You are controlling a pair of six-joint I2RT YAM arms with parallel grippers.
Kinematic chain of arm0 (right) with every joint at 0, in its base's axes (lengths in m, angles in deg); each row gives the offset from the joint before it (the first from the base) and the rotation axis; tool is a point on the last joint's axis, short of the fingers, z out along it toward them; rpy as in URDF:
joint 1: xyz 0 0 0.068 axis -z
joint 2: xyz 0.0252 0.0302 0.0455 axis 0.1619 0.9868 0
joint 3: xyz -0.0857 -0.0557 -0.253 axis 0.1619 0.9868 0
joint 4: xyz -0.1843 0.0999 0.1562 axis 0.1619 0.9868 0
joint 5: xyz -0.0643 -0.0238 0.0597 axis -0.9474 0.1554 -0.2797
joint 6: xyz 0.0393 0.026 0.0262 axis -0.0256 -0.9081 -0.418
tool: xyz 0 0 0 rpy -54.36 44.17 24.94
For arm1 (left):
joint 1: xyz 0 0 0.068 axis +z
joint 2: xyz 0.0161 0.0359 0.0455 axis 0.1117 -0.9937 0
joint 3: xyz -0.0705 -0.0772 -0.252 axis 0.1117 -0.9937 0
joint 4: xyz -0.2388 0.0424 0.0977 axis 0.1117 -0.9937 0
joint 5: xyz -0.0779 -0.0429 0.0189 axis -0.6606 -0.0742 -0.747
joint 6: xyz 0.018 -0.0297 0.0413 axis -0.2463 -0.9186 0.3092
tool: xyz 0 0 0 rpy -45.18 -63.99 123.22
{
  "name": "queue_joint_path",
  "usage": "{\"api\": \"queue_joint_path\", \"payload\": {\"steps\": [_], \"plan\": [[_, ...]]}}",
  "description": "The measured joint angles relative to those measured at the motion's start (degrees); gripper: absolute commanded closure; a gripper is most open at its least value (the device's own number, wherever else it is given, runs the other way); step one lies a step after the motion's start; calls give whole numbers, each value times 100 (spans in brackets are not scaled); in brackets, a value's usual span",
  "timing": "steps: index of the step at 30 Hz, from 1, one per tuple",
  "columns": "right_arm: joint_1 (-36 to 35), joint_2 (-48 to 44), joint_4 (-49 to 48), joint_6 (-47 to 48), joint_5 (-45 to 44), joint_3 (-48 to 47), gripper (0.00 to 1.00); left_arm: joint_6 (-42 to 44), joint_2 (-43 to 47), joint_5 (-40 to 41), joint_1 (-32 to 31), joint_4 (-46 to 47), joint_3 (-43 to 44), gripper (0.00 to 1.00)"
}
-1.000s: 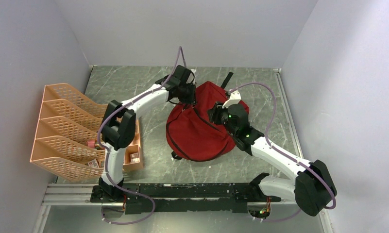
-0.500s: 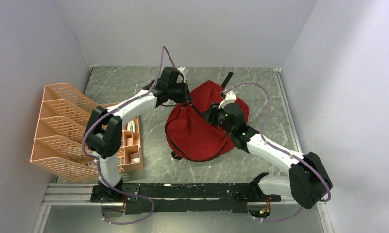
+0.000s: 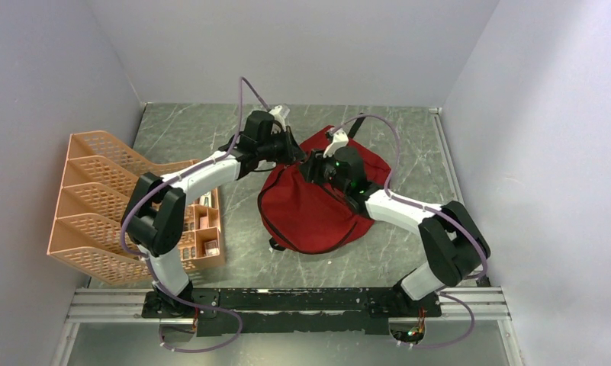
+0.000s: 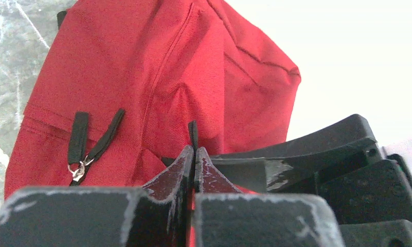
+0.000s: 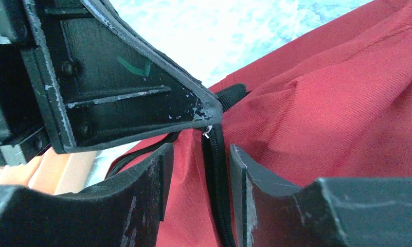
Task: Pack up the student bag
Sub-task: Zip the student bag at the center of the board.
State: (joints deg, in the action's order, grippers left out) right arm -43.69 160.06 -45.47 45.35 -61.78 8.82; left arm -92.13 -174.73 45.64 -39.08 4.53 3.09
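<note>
Both arms rise from the near edge of the table (image 3: 409,137) and lean inward, their elbows bent, so that the two wrists meet over the middle. To the left, close by the left arm's base, stands an orange mesh organiser (image 3: 96,191) with small items in its near compartments.

The red bag (image 3: 317,213) lies slumped in the middle of the table, between the arms. The right arm reaches across its top from the right. The right gripper (image 5: 198,154) points mostly sideways, to the left, with its fingers (image 5: 160,170) about half apart. They stand on either side of the black zipper (image 5: 216,170), which runs through the gap. Whether they press on it cannot be told.

Just beyond, at the bag's far left shoulder, the left arm stretches long and low. The left gripper (image 4: 194,154) is pinched tight on a thin black zipper tab (image 4: 193,131), which sticks up between its tips. Its tip almost touches the right gripper. Two more black pull tabs (image 4: 80,139) hang on the bag's side.
</note>
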Motion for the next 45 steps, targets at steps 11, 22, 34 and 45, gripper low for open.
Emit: {"api": "queue_joint_path", "payload": {"steps": [11,22,34,45], "plan": [[2,511,-446,105,81,-149,54,-356,70,-142,9,511,-313,95],[9,699,-1084,105,120,-50,100,-358,116,-153,37,542,-313,84],[57,699,-2297,308,612,614,100,-354,175,-155,37,426,-214,70],[68,699,-2439,413,857,643,100,-356,166,-155,37,330,-142,92]]}}
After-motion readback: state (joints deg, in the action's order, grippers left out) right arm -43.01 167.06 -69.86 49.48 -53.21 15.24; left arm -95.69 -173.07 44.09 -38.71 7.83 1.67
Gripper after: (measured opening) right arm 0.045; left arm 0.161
